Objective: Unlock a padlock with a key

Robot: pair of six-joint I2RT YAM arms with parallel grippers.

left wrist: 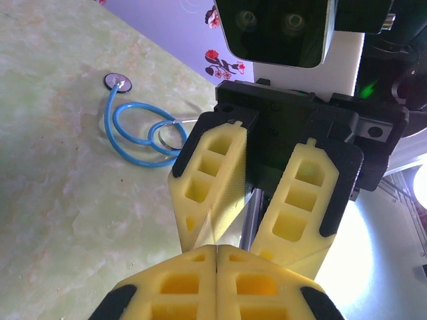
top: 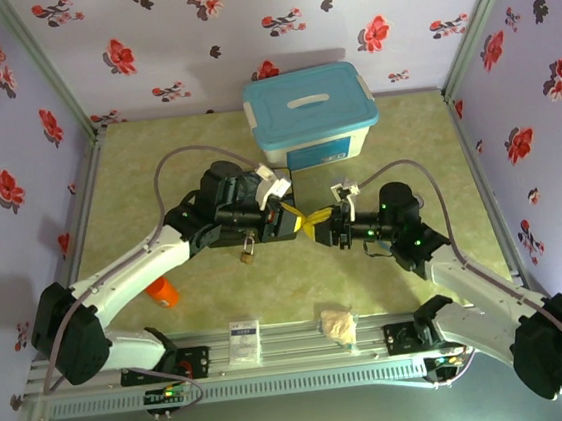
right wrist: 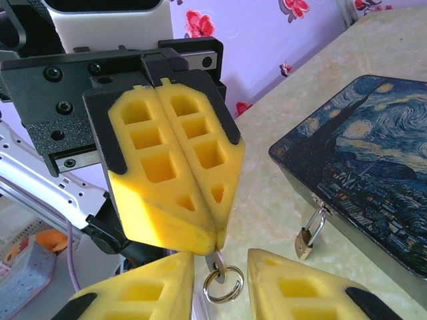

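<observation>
left pincer (right wrist: 215,241) clenched on key (right wrist: 215,261) | right pincer (left wrist: 247,223) released, straddling it | key: light, stiff, thin, slippery; pinch exposed flat head | padlock (right wrist: 305,243) hangs from tin (right wrist: 373,167)

The padlock (right wrist: 304,244) is brass-gold, the tin (right wrist: 373,167) dark blue with swirls.

soft, even light fills the overhead view; the arms (top: 136,266) cast faint shadows on the table (top: 155,163). in the left wrist view white glare blows out the lower right, and the yellow fingers (left wrist: 210,267) along the bottom edge look blurred. the right wrist view is bright, the painted tin (right wrist: 373,167) at right sharp.
</observation>
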